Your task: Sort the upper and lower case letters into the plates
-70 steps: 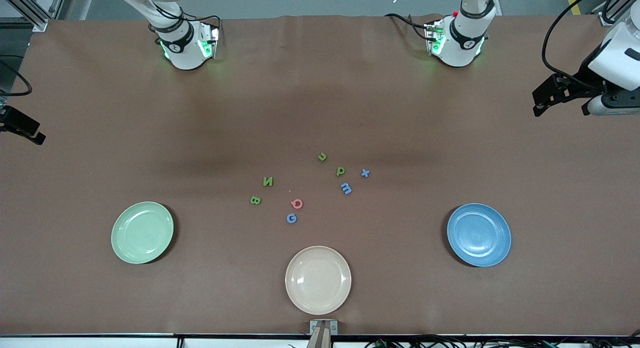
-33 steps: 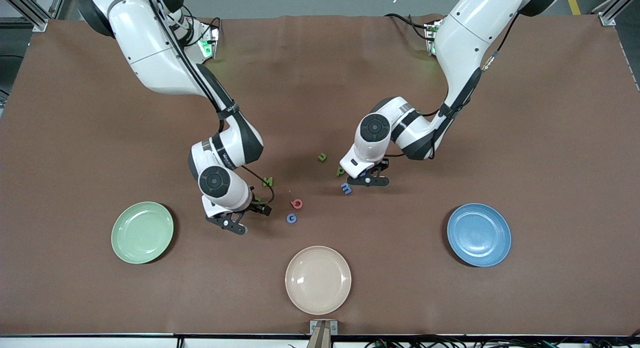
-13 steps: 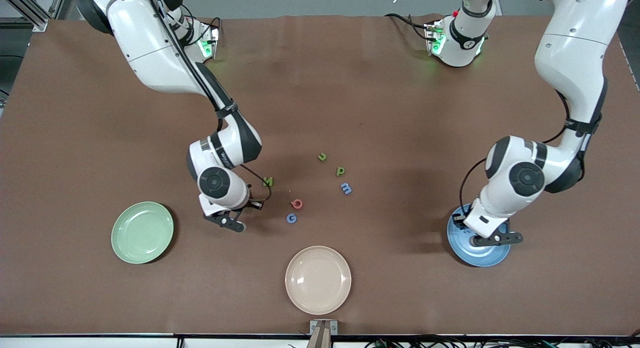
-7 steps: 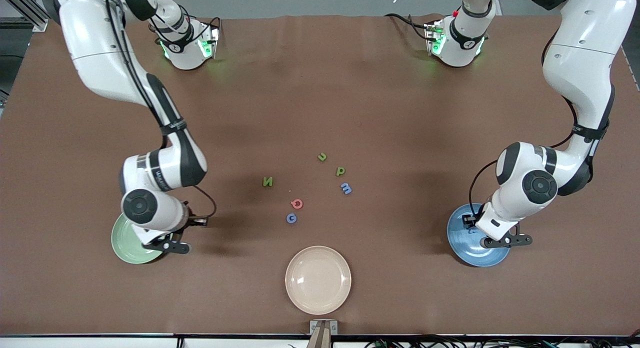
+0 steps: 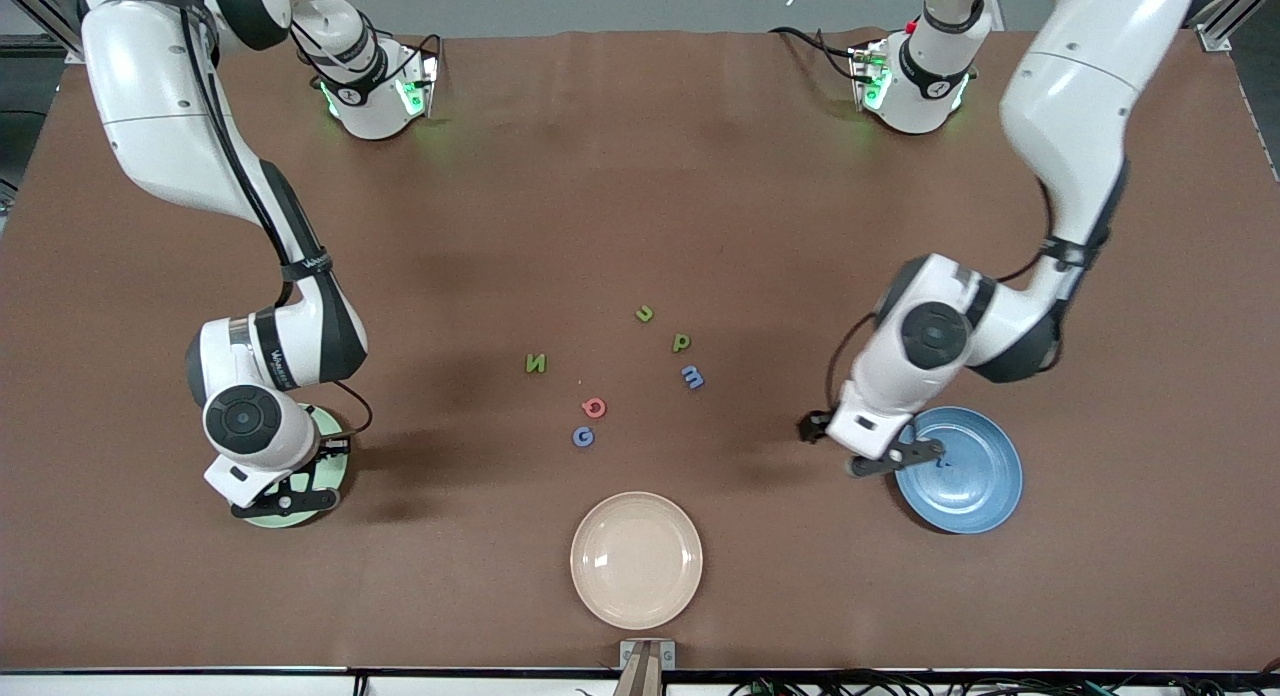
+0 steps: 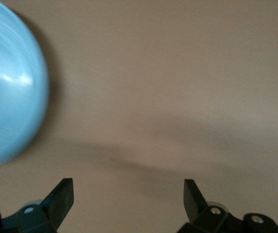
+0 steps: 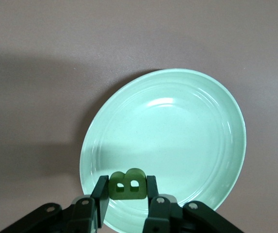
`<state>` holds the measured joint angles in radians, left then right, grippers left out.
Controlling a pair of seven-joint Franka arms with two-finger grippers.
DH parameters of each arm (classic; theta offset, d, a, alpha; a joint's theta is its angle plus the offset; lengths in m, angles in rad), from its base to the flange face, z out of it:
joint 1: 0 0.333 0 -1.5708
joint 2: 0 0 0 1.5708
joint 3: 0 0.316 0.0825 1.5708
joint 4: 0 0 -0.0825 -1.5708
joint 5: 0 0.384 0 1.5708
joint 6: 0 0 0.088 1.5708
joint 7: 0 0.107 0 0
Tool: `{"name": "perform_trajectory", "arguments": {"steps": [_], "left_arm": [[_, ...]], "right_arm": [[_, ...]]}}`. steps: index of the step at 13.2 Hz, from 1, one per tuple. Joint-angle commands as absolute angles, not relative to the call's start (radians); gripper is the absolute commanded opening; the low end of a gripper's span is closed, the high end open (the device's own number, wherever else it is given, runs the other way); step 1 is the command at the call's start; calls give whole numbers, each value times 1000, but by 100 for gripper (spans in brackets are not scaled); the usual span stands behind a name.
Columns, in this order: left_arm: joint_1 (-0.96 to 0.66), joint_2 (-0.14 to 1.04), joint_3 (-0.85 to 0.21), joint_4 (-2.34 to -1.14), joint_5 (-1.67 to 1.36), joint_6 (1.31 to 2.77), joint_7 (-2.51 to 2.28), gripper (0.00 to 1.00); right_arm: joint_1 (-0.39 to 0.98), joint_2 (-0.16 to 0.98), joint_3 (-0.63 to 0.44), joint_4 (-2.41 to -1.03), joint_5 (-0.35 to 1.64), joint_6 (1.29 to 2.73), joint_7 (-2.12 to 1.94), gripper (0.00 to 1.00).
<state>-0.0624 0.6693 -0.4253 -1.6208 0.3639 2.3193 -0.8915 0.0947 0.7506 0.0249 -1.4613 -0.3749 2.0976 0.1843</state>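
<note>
Three plates sit low in my front view: mint green plate [image 5: 335, 456] at lower left, blue plate [image 5: 975, 481] at lower right holding one small dark letter [image 5: 941, 463], cream plate [image 5: 636, 559] at bottom centre. Six letters lie mid-frame on the worktop [image 5: 640, 176]. My right end effector [image 7: 125, 199] is clamped on a green B [image 7: 127, 184] over the green plate; my left end effector [image 6: 128, 196], fingers apart, hangs over the worktop beside the blue plate.

The right arm hid most of the green plate [image 5: 335, 456] in the front view, and the blue plate [image 6: 8, 87] got blurred and cut off.
</note>
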Motion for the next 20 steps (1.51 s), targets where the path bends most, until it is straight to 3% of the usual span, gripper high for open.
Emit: {"name": "perform_trajectory", "arguments": {"steps": [1, 5, 7, 10, 14, 15, 20], "left_arm": [[-199, 719, -411, -1536, 301, 2292, -1110, 99], [-316, 765, -403, -1491, 291, 2292, -1374, 93], [-340, 799, -403, -1496, 298, 2292, -1443, 84], [-371, 830, -379, -1496, 299, 2292, -1493, 77], [-380, 873, -374, -1482, 298, 2292, -1490, 66], [-380, 873, -374, -1482, 299, 2292, -1486, 53], [-380, 879, -356, -1474, 316, 2292, -1462, 9]], "right_arm": [[83, 747, 40, -1480, -399, 2125, 181, 78], [95, 738, 55, -1488, -349, 2105, 195, 86], [97, 730, 83, -1490, -177, 2053, 192, 88], [98, 729, 144, -1493, -37, 2020, 195, 89], [103, 727, 257, -1517, -21, 2039, 238, 89], [107, 726, 271, -1535, -21, 2052, 251, 89], [188, 686, 307, -1687, -21, 2230, 421, 89]]}}
